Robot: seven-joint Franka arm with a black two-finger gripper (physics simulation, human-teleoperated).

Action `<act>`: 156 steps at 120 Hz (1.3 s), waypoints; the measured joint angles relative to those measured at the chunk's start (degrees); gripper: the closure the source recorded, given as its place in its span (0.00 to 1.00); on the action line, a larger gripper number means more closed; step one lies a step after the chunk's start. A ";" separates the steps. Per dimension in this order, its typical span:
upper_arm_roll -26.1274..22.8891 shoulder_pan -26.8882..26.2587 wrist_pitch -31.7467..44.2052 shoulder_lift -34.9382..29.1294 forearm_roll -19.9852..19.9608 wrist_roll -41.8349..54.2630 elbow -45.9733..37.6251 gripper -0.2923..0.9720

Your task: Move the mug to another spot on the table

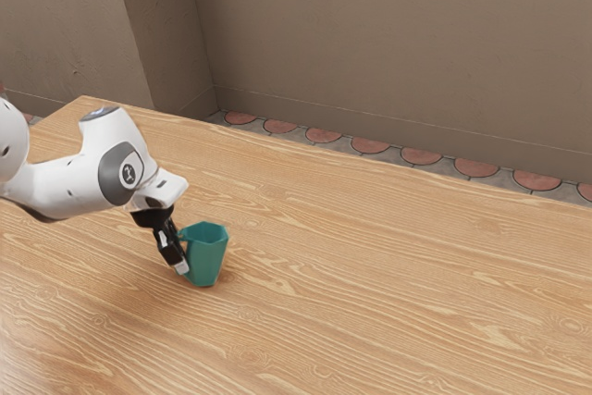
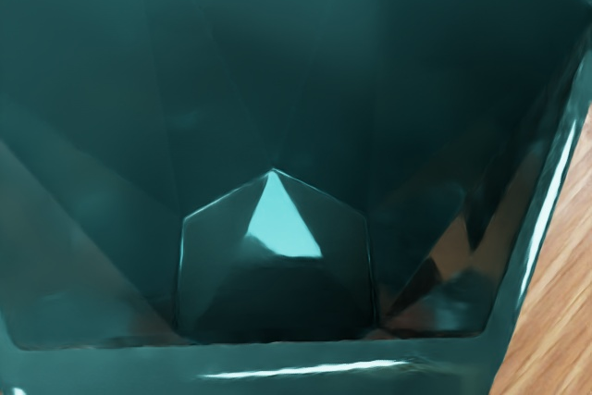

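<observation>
A teal faceted mug [image 1: 211,252] stands upright on the wooden table [image 1: 388,265], toward the exterior view's left. My gripper [image 1: 185,264] comes down outside the mug's rim on the side nearest the arm. Both black fingers are outside the cup. The gripper is at the mug's handle. In the wrist view I look straight down into the mug's dark interior [image 2: 277,228], with its near rim [image 2: 305,369] just under my hand.
The wooden tabletop stretches wide to the exterior view's right and front. Beyond its far edge lie a strip of red floor tiles [image 1: 370,145] and a brown wall [image 1: 388,34].
</observation>
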 joint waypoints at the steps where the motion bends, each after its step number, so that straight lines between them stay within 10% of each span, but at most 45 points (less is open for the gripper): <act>1: 0.00 0.00 -0.04 0.00 -0.08 0.04 -0.01 0.58; 43: 0.59 -0.20 -1.05 -3.88 -2.93 1.43 -6.31 0.36; 124: 2.27 -0.05 -0.49 -14.61 -3.28 2.46 -14.35 0.29; 132: 1.69 0.04 -1.89 -19.15 1.24 1.06 -15.49 0.28; 144: -0.23 0.12 -15.58 -22.06 13.14 -5.76 -1.66 0.27; 156: -10.34 0.06 -36.52 -12.91 17.77 -13.83 36.19 0.25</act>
